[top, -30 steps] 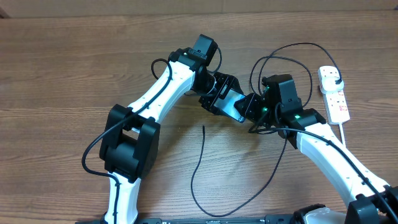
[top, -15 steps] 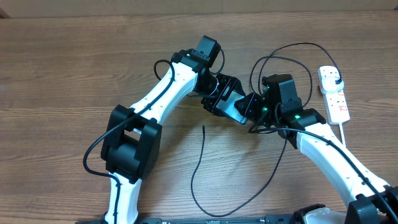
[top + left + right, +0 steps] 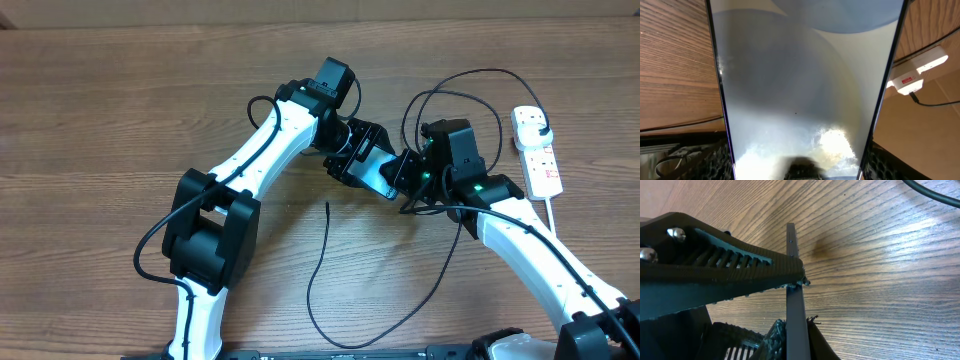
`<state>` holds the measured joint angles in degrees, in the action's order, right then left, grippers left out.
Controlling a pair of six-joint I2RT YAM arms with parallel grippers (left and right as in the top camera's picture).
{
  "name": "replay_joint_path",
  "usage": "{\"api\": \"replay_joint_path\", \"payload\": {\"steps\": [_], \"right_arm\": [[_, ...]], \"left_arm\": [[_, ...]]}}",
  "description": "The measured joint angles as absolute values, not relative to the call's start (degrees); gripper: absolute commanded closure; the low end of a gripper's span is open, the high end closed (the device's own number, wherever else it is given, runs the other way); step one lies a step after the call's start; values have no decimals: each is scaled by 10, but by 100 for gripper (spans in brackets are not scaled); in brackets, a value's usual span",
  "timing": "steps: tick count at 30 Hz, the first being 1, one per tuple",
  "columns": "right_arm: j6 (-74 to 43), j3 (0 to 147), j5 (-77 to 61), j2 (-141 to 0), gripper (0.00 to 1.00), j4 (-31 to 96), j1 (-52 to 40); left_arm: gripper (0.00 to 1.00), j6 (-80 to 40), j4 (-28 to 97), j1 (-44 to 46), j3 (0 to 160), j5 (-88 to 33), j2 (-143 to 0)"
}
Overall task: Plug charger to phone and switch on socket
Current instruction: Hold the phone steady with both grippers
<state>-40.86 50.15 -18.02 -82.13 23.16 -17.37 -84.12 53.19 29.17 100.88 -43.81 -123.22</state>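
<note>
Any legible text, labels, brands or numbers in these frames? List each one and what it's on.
Nothing can be quoted; no text is legible in any view.
the socket: its red label carries light print, too small and blurred to read in the left wrist view; overhead shows only red marks.
the phone: the screen shows glare and soft shapes, no readable characters.

phone (image 3: 372, 172) at centre; socket (image 3: 538, 155) well right of it; charger (image 3: 328, 212) end just before phone.
</note>
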Motion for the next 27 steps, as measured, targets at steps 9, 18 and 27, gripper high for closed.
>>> {"api": "replay_joint_path", "payload": {"steps": [9,18,27], "right_arm": [[-409,502,-180,-821,92,232,-173],[-407,502,-180,-821,95,232,-173],[-406,502,-180,-821,96,232,-173]], "left_arm": [[96,-841,532,292,1009,-438,-1232],[96,-841,532,292,1009,-437,-1232],[96,-841,532,292,1009,-437,-1232]]}}
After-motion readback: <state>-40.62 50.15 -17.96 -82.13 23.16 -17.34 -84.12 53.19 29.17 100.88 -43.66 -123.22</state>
